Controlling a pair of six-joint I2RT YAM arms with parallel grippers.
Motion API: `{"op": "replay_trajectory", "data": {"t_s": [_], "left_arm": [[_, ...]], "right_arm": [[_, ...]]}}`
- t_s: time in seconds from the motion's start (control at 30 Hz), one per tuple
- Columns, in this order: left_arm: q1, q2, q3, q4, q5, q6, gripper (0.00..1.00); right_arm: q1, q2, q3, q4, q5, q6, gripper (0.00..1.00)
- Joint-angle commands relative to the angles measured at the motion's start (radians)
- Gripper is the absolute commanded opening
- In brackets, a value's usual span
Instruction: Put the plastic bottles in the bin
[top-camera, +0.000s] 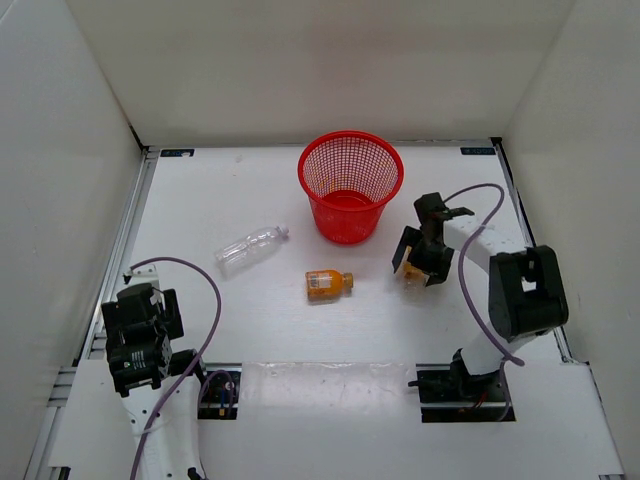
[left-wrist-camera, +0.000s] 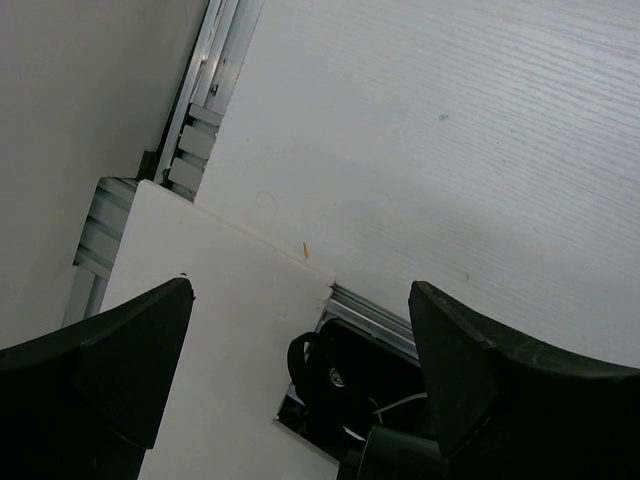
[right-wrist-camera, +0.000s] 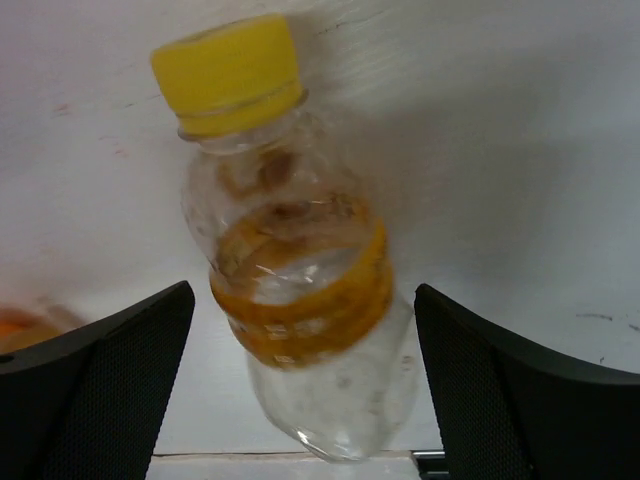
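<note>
Right gripper (top-camera: 420, 262) spread astride small clear bottle (right-wrist-camera: 300, 260) near bin (top-camera: 350, 134); orange bottle (top-camera: 328, 284) and long bottle (top-camera: 250, 248) lie apart; left gripper (left-wrist-camera: 300, 288) spread.

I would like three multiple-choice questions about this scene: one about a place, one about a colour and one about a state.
1. Where does the stubby orange bottle lie, relative to the bin?
A) inside it
B) on the table, on the bin's near side
C) on its rim

2. What colour is the cap of the small clear bottle at the right gripper?
A) white
B) blue
C) yellow

3. In what state is the right gripper?
A) open, its fingers clear of the bottle
B) shut on the bottle
C) shut on nothing

Answers:
1 B: the top view shows it lying on the table, nearer to the arms than the bin is.
2 C: the right wrist view shows a yellow cap.
3 A: a gap shows on each side of the bottle.
</note>
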Motion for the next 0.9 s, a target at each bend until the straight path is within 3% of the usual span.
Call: {"op": "replay_trajectory", "data": {"t_s": [0.0, 0.1, 0.13, 0.27, 0.3, 0.43, 0.5, 0.63, 0.73, 0.87], "left_arm": [[-0.003, 0.011, -0.002, 0.005, -0.017, -0.021, 1.0], [-0.003, 0.011, -0.002, 0.005, -0.017, -0.021, 1.0], [-0.003, 0.011, -0.002, 0.005, -0.017, -0.021, 1.0], [-0.003, 0.02, -0.002, 0.005, -0.017, -0.021, 1.0], [-0.003, 0.02, -0.002, 0.005, -0.017, -0.021, 1.0], [-0.003, 0.02, -0.002, 0.005, -0.017, -0.021, 1.0], [-0.003, 0.029, -0.002, 0.005, -0.008, -0.012, 1.0], [-0.003, 0.029, -0.002, 0.005, 0.015, 0.011, 1.0], [-0.003, 0.029, -0.015, 0.024, 0.015, 0.037, 1.0], [-0.003, 0.029, -0.005, 0.024, 0.047, 0.048, 1.0]], "right_arm": [[0.007, 0.043, 0.034, 0.023, -0.007, -0.006, 0.86], [0.016, 0.054, 0.034, 0.033, 0.013, -0.006, 0.69], [0.016, 0.023, 0.034, 0.033, 0.022, -0.006, 0.57], [0.025, -0.087, 0.012, 0.042, 0.082, -0.006, 0.31], [0.025, -0.142, 0.012, 0.042, 0.117, -0.006, 0.28], [0.034, -0.305, 0.104, -0.003, 0.226, -0.015, 0.24], [0.086, -0.401, 0.216, 0.017, 0.356, -0.026, 0.23], [0.163, -0.459, 0.336, 0.251, 0.465, -0.135, 0.23], [0.172, -0.344, 0.438, 0.341, 0.36, -0.233, 0.28], [0.236, -0.017, 0.736, 0.159, 0.235, -0.29, 0.4]]}}
